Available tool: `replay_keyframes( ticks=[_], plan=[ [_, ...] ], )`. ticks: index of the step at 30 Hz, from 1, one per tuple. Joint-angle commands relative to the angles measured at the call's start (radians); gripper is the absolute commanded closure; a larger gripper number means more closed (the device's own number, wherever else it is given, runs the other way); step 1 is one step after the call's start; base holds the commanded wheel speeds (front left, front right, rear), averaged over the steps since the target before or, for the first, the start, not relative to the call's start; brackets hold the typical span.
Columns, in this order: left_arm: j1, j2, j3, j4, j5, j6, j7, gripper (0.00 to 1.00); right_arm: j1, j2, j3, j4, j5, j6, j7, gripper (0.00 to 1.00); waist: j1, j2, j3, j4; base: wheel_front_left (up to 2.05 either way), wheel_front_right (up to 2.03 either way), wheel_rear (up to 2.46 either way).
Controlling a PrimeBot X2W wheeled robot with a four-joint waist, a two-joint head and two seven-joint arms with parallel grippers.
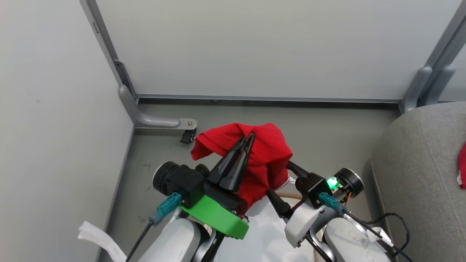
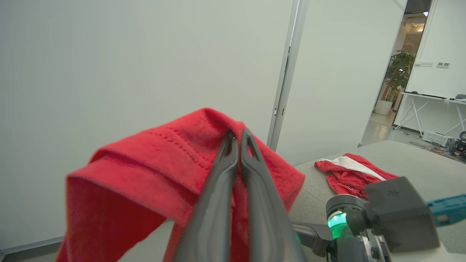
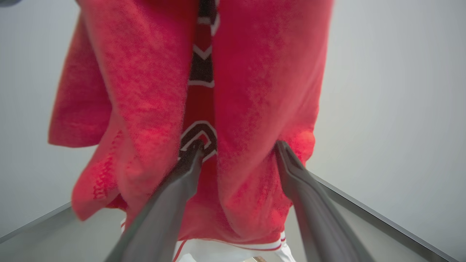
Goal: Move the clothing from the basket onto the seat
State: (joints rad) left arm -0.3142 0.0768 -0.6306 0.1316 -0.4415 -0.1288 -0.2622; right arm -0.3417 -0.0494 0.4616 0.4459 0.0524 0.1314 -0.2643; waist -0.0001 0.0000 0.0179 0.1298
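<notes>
One garment (image 1: 267,153) is dangling from my clamped left gripper (image 1: 247,137); my gaping right gripper (image 3: 239,145) is risking snagging it.

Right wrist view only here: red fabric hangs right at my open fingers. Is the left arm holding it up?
Observer: Yes, the left gripper is shut on the red garment, which drapes down from its tips.
Operator: Anything on the seat yet?
Observer: One other garment, red with white, lies on the grey seat.
Operator: Which way is it?
Observer: To the robot's right, at the head view's right edge.
</notes>
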Motion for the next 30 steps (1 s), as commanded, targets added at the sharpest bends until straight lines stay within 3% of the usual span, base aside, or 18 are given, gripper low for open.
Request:
replay_keyframes(
  ticks=[1, 3, 4, 6, 8, 10, 18, 30],
  plan=[
    [-0.017, -0.002, -0.008, -0.003, -0.012, -0.003, -0.004, 1.00, -0.015, -0.004, 0.009, 0.013, 0.003, -0.001, 0.000, 0.00, 0.0001, 0.0000, 0.003, 0.021, 0.00, 0.00, 0.00],
    [-0.023, -0.004, -0.023, -0.002, -0.022, -0.003, -0.004, 1.00, -0.024, -0.004, 0.016, 0.035, 0.017, -0.001, 0.000, 0.00, 0.0001, 0.0000, 0.004, 0.034, 0.00, 0.00, 0.00],
    [-0.025, -0.005, -0.030, -0.001, -0.023, -0.003, -0.004, 1.00, -0.029, -0.003, 0.021, 0.044, 0.020, -0.001, 0.000, 0.12, 0.0001, 0.0000, 0.005, 0.041, 0.00, 0.00, 0.00],
    [-0.028, -0.006, -0.037, 0.000, -0.025, -0.003, -0.004, 1.00, -0.035, -0.003, 0.041, 0.065, 0.030, -0.001, 0.000, 0.45, 0.0001, 0.0000, 0.007, 0.050, 0.00, 0.00, 0.00],
    [-0.031, -0.006, -0.040, 0.002, -0.027, -0.003, -0.004, 1.00, -0.044, -0.004, 0.070, 0.086, 0.041, -0.001, 0.000, 0.63, 0.0001, 0.0000, 0.009, 0.057, 0.00, 0.00, 0.00],
    [-0.032, -0.007, -0.041, 0.004, -0.031, -0.003, -0.004, 1.00, -0.048, -0.004, 0.103, 0.105, 0.064, -0.001, 0.000, 1.00, 0.0001, 0.0000, 0.011, 0.061, 0.00, 0.00, 0.00],
    [-0.030, -0.013, -0.027, 0.009, -0.031, -0.003, -0.004, 1.00, -0.047, -0.004, 0.163, 0.148, 0.143, -0.001, 0.000, 1.00, 0.0001, 0.0000, 0.021, 0.059, 0.00, 0.00, 0.00],
    [-0.010, -0.014, -0.003, 0.012, -0.015, -0.003, -0.004, 1.00, -0.045, -0.004, 0.143, 0.118, 0.162, -0.001, 0.000, 1.00, 0.0001, 0.0000, 0.029, 0.020, 0.00, 0.00, 0.00]
  ],
)
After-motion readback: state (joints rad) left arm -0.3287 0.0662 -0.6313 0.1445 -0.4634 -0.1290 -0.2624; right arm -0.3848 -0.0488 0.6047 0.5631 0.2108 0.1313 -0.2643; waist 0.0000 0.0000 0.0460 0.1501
